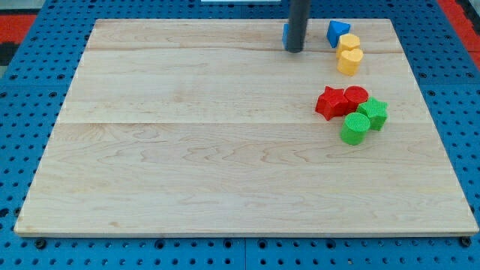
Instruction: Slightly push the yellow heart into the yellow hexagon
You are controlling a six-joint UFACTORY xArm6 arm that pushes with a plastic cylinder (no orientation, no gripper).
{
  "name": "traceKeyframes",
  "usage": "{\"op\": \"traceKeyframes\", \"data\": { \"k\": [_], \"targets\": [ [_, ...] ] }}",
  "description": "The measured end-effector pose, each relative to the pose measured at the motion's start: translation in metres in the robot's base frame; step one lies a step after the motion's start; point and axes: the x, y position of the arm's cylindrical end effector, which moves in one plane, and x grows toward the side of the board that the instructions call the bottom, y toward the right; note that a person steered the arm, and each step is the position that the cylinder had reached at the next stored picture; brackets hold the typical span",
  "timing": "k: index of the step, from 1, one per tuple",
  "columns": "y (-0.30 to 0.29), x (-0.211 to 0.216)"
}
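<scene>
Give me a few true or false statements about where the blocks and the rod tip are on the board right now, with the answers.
1. My tip is at the view's top, left of the two yellow blocks. True.
2. The yellow heart and the yellow hexagon lie far apart. False: they sit together, apparently touching.
3. A blue block is partly hidden behind the rod. True.
4. The green blocks lie at the view's left. False: they are at the right, beside the red blocks.
5. My tip touches the yellow heart. False: bare board lies between them.
</scene>
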Motion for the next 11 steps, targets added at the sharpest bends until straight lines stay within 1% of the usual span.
{"op": "traceKeyframes", "data": {
  "k": [2, 3, 4, 5, 7, 8, 9, 11],
  "targets": [
    [0.001, 0.076],
    [0.029, 0.105],
    [0.078, 0.106],
    [0.086, 0.092],
    [0.085, 0.034],
    [0.082, 0.023],
    [0.098, 0.037],
    [0.118, 0.037]
  ]
}}
